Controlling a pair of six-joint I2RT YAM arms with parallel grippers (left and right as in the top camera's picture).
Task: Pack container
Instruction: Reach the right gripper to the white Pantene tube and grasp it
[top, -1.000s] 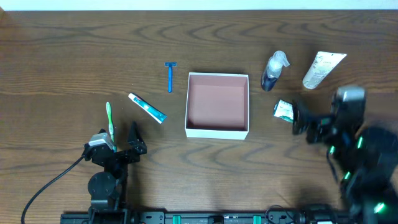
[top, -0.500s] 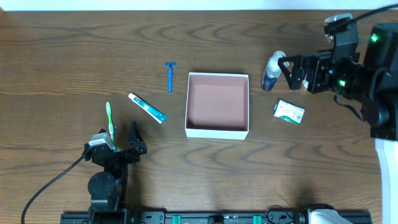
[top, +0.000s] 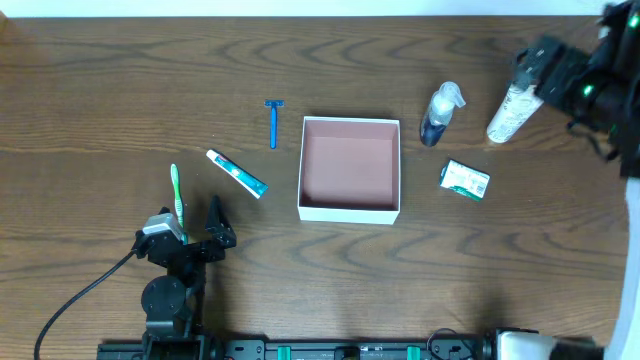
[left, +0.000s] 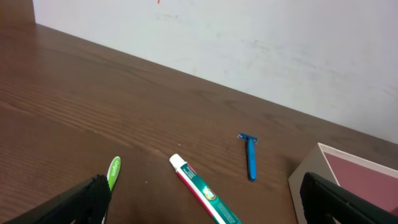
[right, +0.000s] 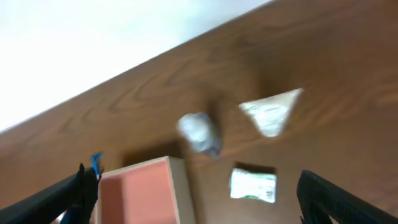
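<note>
Nothing packed yet, so I read this as the approach to the first pick. The right gripper (right: 196, 180) hangs high with fingers spread wide and nothing between them, and its wrist view is blurred. Next move, my guess: drop onto one right-side item, jaws across its narrow width, then carry it over the near wall and release low. Table (top: 120, 90): the far edge runs along 12 o'clock against a white wall, with bare wood all round the box. Container (top: 350, 212): mid-table, open side up, pinkish floor bare, all four walls free to come in over. In the overhead the right gripper is out at the container's 2 o'clock, near the table corner, so there's little margin beyond it. Left gripper (left: 202, 193): parked low at 8 o'clock, also spread and empty. White tube (top: 515, 110): far out at 2 o'clock, its far end under the right gripper. Spray bottle (top: 440, 113): nearer in at 2 o'clock, apart from the tube; can't tell if it's upright or lying. Green-white packet (top: 465, 179): 3 o'clock, near the container wall, not touching. Toothpaste (top: 237, 173): 9 o'clock, clear lane to the box. Toothbrush (top: 177, 192): further out at 9, close alongside a left finger, so tight there. Razor (top: 273, 122): 10 o'clock, clear on all sides.
</note>
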